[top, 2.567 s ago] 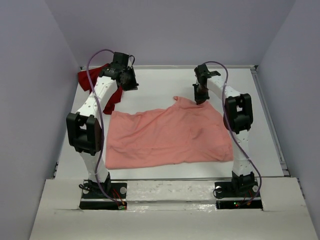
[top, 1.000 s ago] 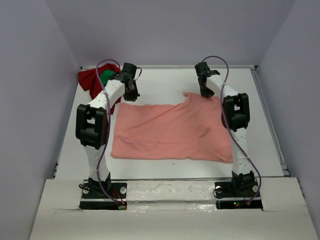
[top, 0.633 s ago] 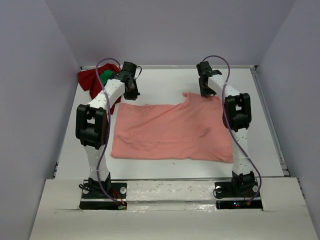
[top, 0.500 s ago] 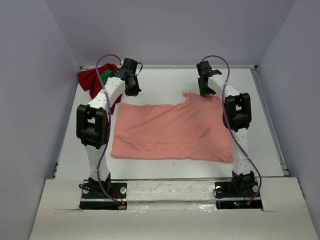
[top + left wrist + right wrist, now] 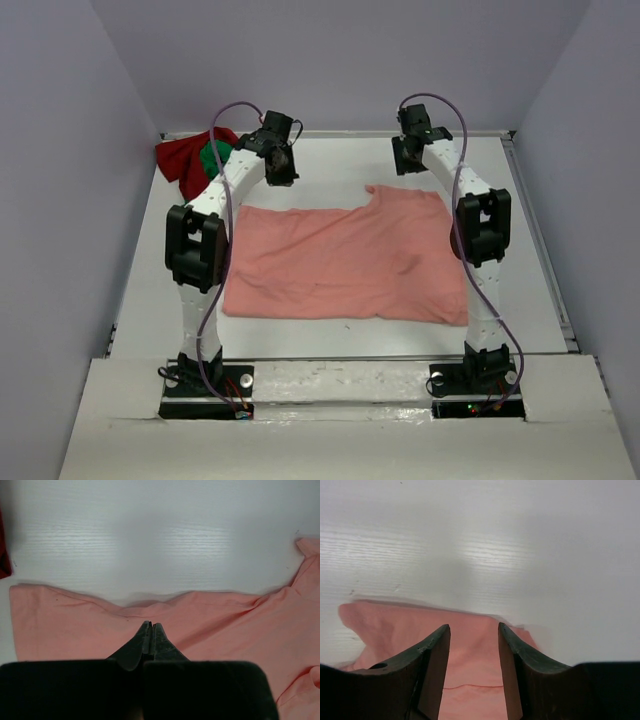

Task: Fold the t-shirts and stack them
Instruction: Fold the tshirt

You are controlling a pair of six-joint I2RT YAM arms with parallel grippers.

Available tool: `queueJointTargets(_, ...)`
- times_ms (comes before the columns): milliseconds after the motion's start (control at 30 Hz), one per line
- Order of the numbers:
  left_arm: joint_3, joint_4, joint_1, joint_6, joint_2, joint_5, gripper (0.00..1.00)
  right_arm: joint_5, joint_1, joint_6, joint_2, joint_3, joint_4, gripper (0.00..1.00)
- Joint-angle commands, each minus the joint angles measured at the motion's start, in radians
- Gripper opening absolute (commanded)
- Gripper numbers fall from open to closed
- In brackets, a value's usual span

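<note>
We hover both grippers over the far edge of the salmon-pink t-shirt (image 5: 345, 260), which lies spread flat on the table (image 5: 340, 160), below the jaws and mostly on their near side. The left gripper (image 5: 151, 626) has its jaws pressed together with nothing between them. Its tips sit above the cloth just inside the far hem, with bare table ahead of them. The right gripper (image 5: 474, 628) has its jaws apart and empty, and the shirt's far edge passes beneath the gap between them.

We judge the shirt is laid out like this so a fold can start from that far edge, with each arm above its own end of it. To take hold, the left jaws would first have to part.

The dark red t-shirt (image 5: 180, 160) and the green t-shirt (image 5: 212, 158) lie bunched together well off to the left of the left jaws, unfolded, so we judge the task to be at an early stage
</note>
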Motion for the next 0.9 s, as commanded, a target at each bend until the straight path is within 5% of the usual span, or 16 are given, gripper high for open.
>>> queueJointTargets(0,0.044,-0.037,-0.028,0.022,-0.007,0.016,0.0,-0.117,-0.005,-0.063,-0.029,0.04,0.045,0.49)
queueJointTargets(500,-0.074,-0.023,-0.035,0.039,-0.099,-0.047,0.0,-0.037,-0.08,-0.017,0.155,0.169,-0.019,0.52)
queueJointTargets(867,-0.108,-0.027,-0.006,0.012,-0.08,-0.099,0.0,-0.175,-0.112,-0.019,0.136,0.106,-0.022,0.5)
